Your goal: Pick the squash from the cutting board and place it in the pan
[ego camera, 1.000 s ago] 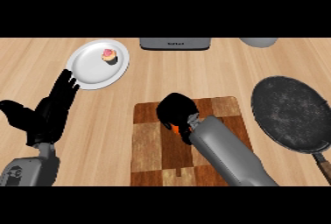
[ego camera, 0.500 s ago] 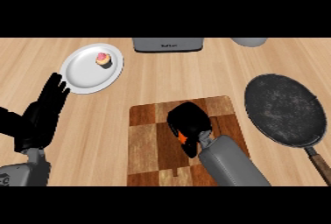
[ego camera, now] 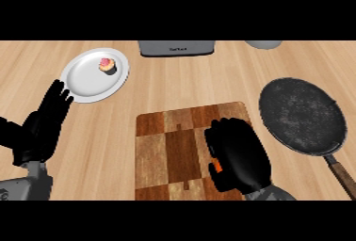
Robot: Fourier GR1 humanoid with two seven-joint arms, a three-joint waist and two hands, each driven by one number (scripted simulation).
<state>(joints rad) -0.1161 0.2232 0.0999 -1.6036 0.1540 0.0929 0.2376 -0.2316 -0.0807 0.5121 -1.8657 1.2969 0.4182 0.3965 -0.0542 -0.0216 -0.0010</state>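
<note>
My right hand lies over the right half of the wooden cutting board, fingers curled downward. A sliver of orange squash peeks out at the hand's left edge; the rest is hidden under the palm. The dark round pan sits to the right of the board, its handle running toward the lower right. My left hand rests open at the left edge, fingers up, beside the white plate.
A white plate with a small cupcake stands at the upper left. A grey appliance sits at the back centre, and a grey rounded object at the back right.
The view has shifted slightly, so board, pan and plate sit a little further left. My right hand now covers more of the squash, with less orange showing. The left hand stays open.
</note>
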